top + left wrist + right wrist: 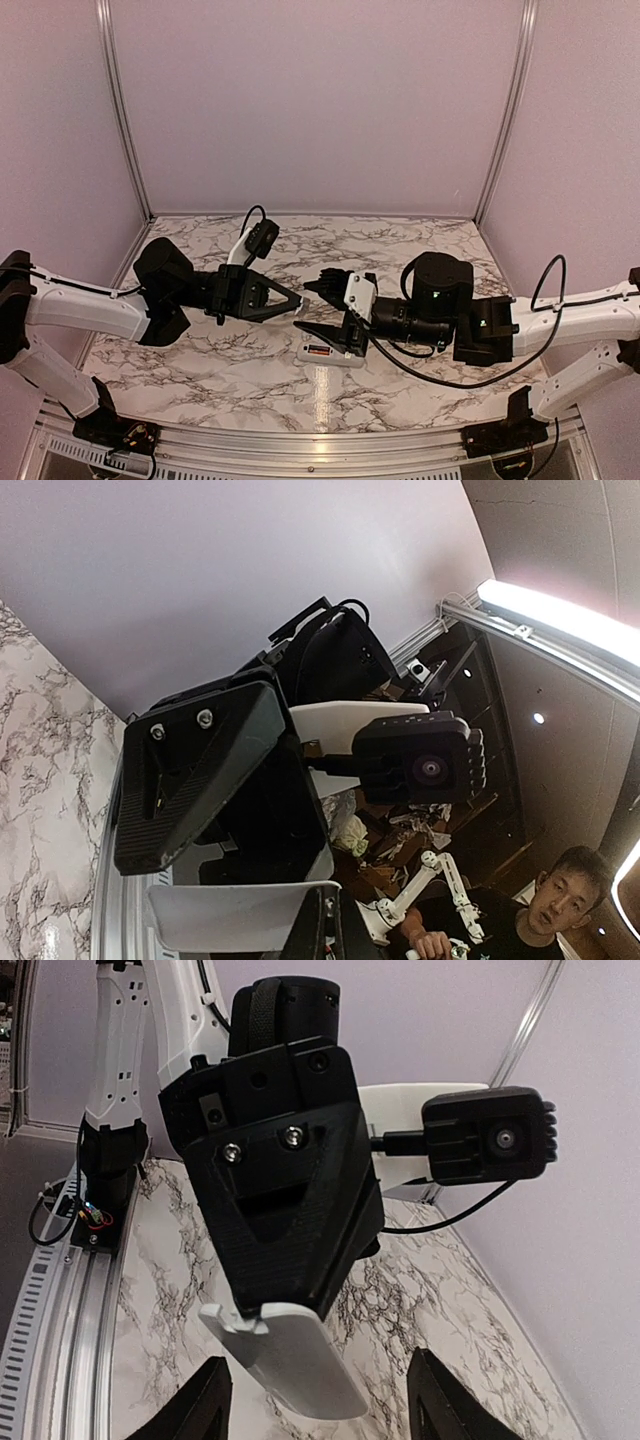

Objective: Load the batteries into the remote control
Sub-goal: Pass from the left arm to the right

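The white remote control lies on the marble table under my right gripper, with a battery showing in its open back. Whether this is the dark battery cannot be made out. My left gripper is shut on a small plain white flat piece, held in the air. That piece also shows in the left wrist view. My right gripper is open and empty, facing the left gripper, with its fingertips either side of the flat piece without touching it.
The marble table is enclosed by lilac walls with metal corner posts. An aluminium rail runs along the near edge. The right wrist camera is close in front of the left gripper.
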Controlling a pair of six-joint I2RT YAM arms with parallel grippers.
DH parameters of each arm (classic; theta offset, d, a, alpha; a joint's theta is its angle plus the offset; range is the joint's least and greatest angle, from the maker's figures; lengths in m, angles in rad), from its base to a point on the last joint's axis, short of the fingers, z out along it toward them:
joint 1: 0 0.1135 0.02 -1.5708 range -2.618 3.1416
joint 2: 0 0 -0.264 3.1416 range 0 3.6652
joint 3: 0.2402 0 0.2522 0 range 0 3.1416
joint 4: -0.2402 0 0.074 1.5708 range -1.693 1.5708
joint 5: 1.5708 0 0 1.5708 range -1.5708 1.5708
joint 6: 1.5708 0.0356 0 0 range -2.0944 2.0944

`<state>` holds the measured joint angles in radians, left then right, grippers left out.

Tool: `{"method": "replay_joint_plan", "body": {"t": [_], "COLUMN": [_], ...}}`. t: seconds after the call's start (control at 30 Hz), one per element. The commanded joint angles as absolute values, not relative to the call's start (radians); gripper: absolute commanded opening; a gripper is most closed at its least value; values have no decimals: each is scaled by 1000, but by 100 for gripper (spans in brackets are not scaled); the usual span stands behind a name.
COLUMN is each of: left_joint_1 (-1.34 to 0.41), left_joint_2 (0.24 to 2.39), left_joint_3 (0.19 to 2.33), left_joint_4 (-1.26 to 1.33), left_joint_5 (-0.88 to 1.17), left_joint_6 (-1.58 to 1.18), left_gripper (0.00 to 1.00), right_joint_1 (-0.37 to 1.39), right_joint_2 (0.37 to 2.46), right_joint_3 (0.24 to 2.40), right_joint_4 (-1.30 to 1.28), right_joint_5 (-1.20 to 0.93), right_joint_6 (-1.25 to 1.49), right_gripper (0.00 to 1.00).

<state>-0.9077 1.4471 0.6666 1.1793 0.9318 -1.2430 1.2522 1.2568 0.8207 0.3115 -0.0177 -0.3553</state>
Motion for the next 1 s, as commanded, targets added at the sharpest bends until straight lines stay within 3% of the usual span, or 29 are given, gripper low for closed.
{"method": "replay_joint_plan", "body": {"t": [0.0,0.33,0.67,0.97], "left_joint_1": [-911,-911,-907,-842], "left_joint_2": [1470,1516,1548,1468], "left_joint_3": [650,641,638,611], "left_joint_4": [1267,1356,1405,1255], "left_joint_5": [918,895,882,854], "left_joint_6": [-1272,-1338,-1369,-1244], "left_gripper": [0,0,3,53], "right_joint_1": [1266,1277,1279,1279], "right_joint_2": [1255,1261,1260,1271], "right_joint_3": [853,862,865,869], "right_joint_4": [314,313,298,224], "right_joint_5": [66,60,52,80], "right_joint_6": [-373,-391,-398,-361], "right_gripper": [56,53,29,22]}}
